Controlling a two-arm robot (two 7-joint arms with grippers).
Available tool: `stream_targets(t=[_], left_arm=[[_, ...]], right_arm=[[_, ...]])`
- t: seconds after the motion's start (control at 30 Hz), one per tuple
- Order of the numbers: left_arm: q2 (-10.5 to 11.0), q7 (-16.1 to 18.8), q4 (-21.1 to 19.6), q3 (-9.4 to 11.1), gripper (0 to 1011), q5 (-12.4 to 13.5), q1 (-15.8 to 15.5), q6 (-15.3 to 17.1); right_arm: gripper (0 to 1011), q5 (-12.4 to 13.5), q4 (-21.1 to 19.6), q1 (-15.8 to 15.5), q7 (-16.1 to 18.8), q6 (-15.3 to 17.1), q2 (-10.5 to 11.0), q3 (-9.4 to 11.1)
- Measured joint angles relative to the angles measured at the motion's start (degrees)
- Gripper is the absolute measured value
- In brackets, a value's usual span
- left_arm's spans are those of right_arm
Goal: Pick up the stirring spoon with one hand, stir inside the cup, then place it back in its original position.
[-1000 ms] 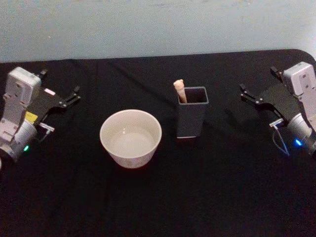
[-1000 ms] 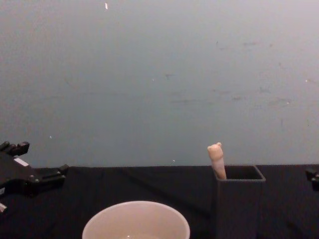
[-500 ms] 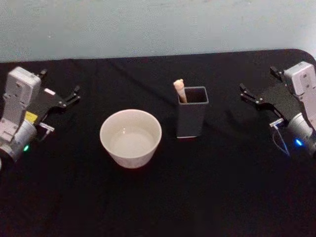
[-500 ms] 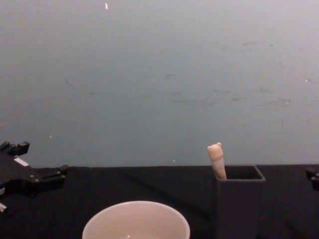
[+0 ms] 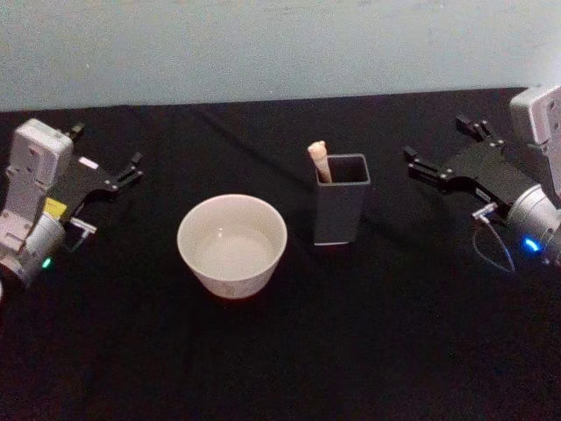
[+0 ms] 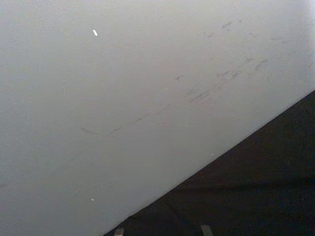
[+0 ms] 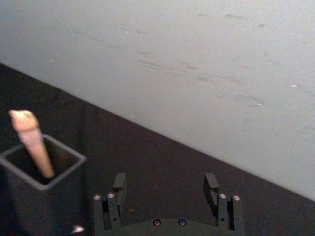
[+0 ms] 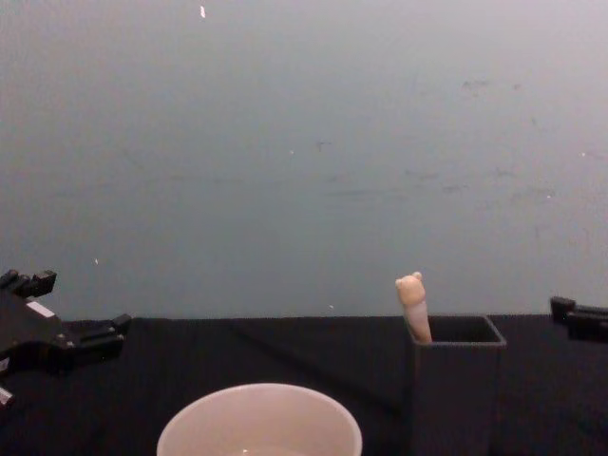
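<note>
Head view looks down on a black-covered table (image 5: 351, 351) set against a pale wall (image 5: 263, 44). The dark grey square holder (image 5: 340, 215) stands upright near the middle of the table, and the stirring spoon (image 5: 318, 160) sits inside it, leaning against the corner nearest the cup, with its cream bear-shaped top and part of the handle above the rim. The cup (image 5: 232, 247), wide and cream-white, rests on the cloth just beside the holder on the robot's left, and the two do not touch. The right gripper (image 5: 434, 140) hovers above the table to the right of the holder, clear of it, its claw spread wide with nothing between the fingers and its tips pointing towards the holder. The left gripper (image 5: 107, 145) is parked at the far left edge, well apart from the cup, its claw likewise open and empty. From the right wrist camera, the right gripper (image 7: 165, 186) shows two black fingers standing apart over the cloth, with the spoon (image 7: 32, 140) tilted in the holder (image 7: 34, 209) off to one side ahead of them. Seen from the chest, the spoon's bear head (image 8: 412, 296) pokes up beside the holder's (image 8: 456, 389) rim, the cup's (image 8: 258, 418) rim curves in the foreground, and one right finger (image 8: 572, 313) reaches in at the edge, level with the holder's top.
</note>
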Motion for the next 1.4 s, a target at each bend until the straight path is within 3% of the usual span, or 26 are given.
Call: stream_targets(t=[0.33, 0.63, 1.0, 1.4], left_arm=[[0.00, 0.00, 0.00, 0.00, 1001, 0.00, 0.00, 0.00], [0.00, 0.00, 0.00, 0.00, 1001, 0.00, 0.00, 0.00], [0.00, 0.00, 0.00, 0.00, 1001, 0.00, 0.00, 0.00], [0.00, 0.00, 0.00, 0.00, 1001, 0.00, 0.00, 0.00]], right_arm=[[1002, 4.35, -5.93, 0.13, 6.43, 8.14, 0.15, 0.40], [1002, 5.54, -7.58, 2.07, 9.87, 14.72, -1.37, -0.94], [1002, 2.63, -5.23, 5.54, 11.03, 18.22, -5.59, -4.02], [1002, -0.37, -2.01, 7.69, 10.62, 18.48, -9.42, -4.85]])
